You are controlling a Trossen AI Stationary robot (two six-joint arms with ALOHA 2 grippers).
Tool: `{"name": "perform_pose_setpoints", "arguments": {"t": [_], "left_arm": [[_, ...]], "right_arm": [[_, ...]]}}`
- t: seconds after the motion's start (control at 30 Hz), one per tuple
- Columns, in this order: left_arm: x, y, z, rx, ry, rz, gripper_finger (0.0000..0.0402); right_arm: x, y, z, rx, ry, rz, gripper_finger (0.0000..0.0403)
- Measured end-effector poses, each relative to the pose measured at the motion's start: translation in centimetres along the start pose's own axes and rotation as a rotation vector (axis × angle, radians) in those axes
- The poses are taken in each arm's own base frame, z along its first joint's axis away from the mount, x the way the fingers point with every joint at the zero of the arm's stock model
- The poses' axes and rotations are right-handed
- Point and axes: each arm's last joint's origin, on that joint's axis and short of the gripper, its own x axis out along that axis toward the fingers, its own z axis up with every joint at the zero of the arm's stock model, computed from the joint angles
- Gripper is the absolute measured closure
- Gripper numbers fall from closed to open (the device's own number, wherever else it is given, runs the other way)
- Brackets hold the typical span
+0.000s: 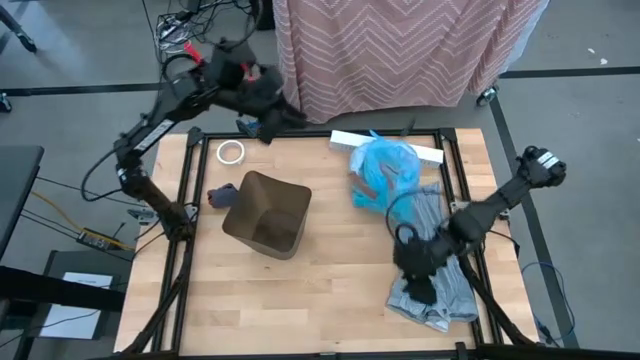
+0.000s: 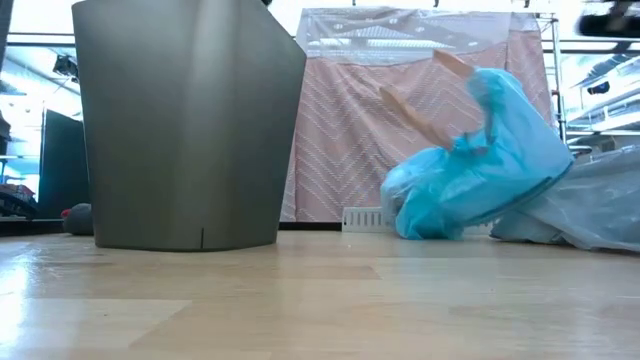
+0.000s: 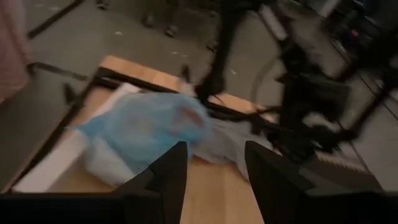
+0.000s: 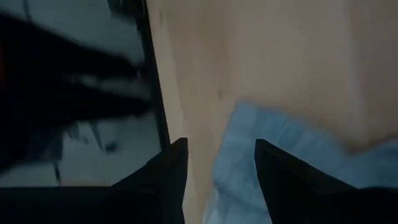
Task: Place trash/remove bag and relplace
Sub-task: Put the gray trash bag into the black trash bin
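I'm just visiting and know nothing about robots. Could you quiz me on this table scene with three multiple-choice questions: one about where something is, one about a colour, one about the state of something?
1. Where does the white tape ring lie?
A. Inside the bin
B. On the table near the far left corner
C. Under the right gripper

2. What colour is the stuffed bag near the table's far edge?
A. Blue
B. Black
C. Yellow

3. How do the fingers of the left gripper stand?
A. Shut on a stick
B. Shut on the bin
C. Open, holding nothing

Answers:
1 B: the high view shows the ring on bare wood beyond the grey bin, toward the left arm.
2 A: it is bright blue in the high and low views.
3 C: the left wrist view shows a clear gap between the two dark fingers. The right gripper is open too, over a pale bag.
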Motion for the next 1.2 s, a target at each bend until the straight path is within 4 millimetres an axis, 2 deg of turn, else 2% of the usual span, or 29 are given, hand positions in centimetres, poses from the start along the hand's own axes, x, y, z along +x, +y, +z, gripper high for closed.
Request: {"name": "perform_pose_setpoints", "arguments": {"t": [0.13, 0.33, 0.57, 0.73, 0.83, 0.9, 0.97, 1.1, 1.13, 1.2], "left_arm": [[-1.0, -3.1, -1.2, 0.053, 0.078, -0.057, 0.0231], [-0.7, -5.7, -2.2, 0.078, 0.138, -0.059, 0.0231], [-0.1, -7.2, -3.3, 0.121, 0.215, -0.009, 0.0231], [-0.3, -7.8, -3.7, 0.139, 0.237, 0.036, 0.0231], [-0.3, -8.1, -3.8, 0.147, 0.236, 0.031, 0.0231], [-0.3, -8.2, -3.8, 0.147, 0.238, 0.026, 0.0231], [-0.2, -8.4, -3.8, 0.148, 0.240, 0.022, 0.0231], [-0.2, -8.4, -3.9, 0.127, 0.243, 0.023, 0.0231], [-0.2, -8.4, -3.9, 0.122, 0.248, 0.024, 0.0231], [-0.4, -8.4, -4.1, 0.117, 0.264, 0.026, 0.0231]], "right_arm": [[2.4, 1.4, -2.0, -0.011, 0.164, -0.005, 0.0230], [6.3, 2.5, -4.1, -0.013, 0.292, -0.087, 0.0223], [9.8, 3.1, -4.7, 0.107, 0.268, -0.154, 0.0184], [11.5, 2.2, -5.0, 0.208, 0.197, -0.310, 0.0161], [12.5, 1.3, -5.4, 0.275, 0.235, -0.421, 0.0162], [13.3, 0.7, -5.9, 0.303, 0.297, -0.485, 0.0179], [13.8, 0.4, -6.2, 0.316, 0.343, -0.522, 0.0217], [13.7, 0.1, -6.3, 0.332, 0.389, -0.556, 0.0358], [13.5, 0.3, -6.2, 0.326, 0.388, -0.553, 0.0379], [12.5, 0.8, -5.8, 0.321, 0.383, -0.561, 0.0389]]}}
